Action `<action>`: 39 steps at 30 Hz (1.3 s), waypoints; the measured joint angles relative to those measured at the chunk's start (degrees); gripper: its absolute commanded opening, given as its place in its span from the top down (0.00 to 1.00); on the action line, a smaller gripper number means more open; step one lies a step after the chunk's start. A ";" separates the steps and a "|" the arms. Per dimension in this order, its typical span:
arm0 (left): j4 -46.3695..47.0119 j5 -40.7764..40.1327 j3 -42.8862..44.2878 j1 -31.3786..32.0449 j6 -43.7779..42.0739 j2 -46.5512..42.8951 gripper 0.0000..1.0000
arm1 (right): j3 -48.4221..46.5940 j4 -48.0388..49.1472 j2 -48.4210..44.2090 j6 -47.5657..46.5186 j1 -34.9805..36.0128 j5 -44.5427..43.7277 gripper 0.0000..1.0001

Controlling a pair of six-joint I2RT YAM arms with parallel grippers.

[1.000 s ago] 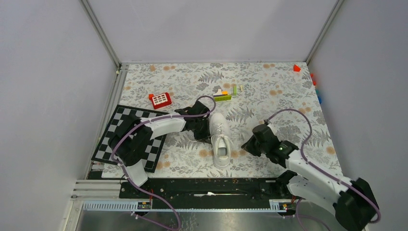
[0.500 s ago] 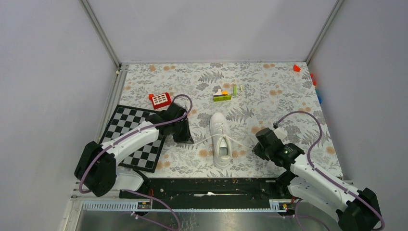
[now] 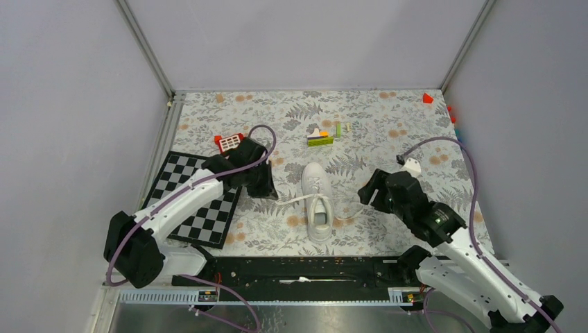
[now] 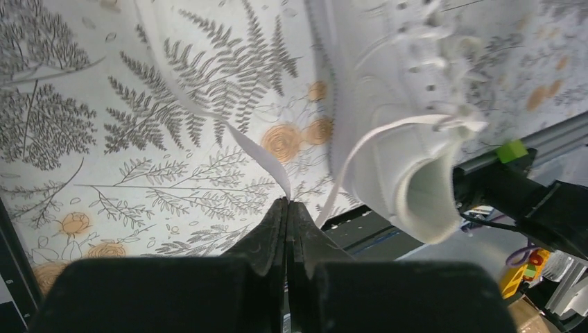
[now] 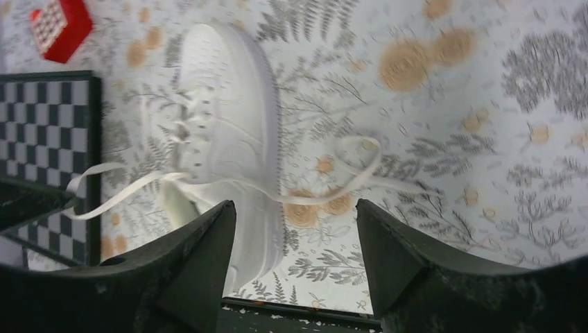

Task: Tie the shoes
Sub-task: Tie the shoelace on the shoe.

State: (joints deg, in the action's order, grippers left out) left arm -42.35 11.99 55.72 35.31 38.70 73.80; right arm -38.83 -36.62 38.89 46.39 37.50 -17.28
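The white shoe (image 3: 318, 201) lies in the middle of the floral mat, toe pointing away from the arms. My left gripper (image 3: 268, 190) is to its left, shut on the end of the left lace (image 4: 256, 154), which runs slack back to the shoe (image 4: 395, 104). My right gripper (image 3: 366, 194) hovers to the right of the shoe, open, with nothing between its fingers (image 5: 295, 208). The right lace (image 5: 360, 173) lies loose in a curve on the mat beside the shoe (image 5: 229, 104).
A chessboard (image 3: 187, 201) lies at the left under my left arm. A red toy (image 3: 229, 142) sits behind it, and coloured bricks (image 3: 322, 137) lie beyond the shoe. A red piece (image 3: 427, 98) is at the far right corner. The black rail (image 3: 298, 267) runs along the near edge.
My right gripper opened, dropped the right lace and moved up and away. My left gripper pulled its lace leftward, away from the shoe.
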 measured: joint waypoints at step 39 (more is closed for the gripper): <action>-3.72 5.79 5.33 -3.10 0.87 -3.96 1.00 | -18.34 29.59 44.04 -58.88 15.76 30.38 0.49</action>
State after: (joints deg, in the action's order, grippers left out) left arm -46.06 17.78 61.06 32.21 39.57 69.84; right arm -57.17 -7.03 82.94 -12.49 53.25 13.10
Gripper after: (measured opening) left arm 0.010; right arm 0.563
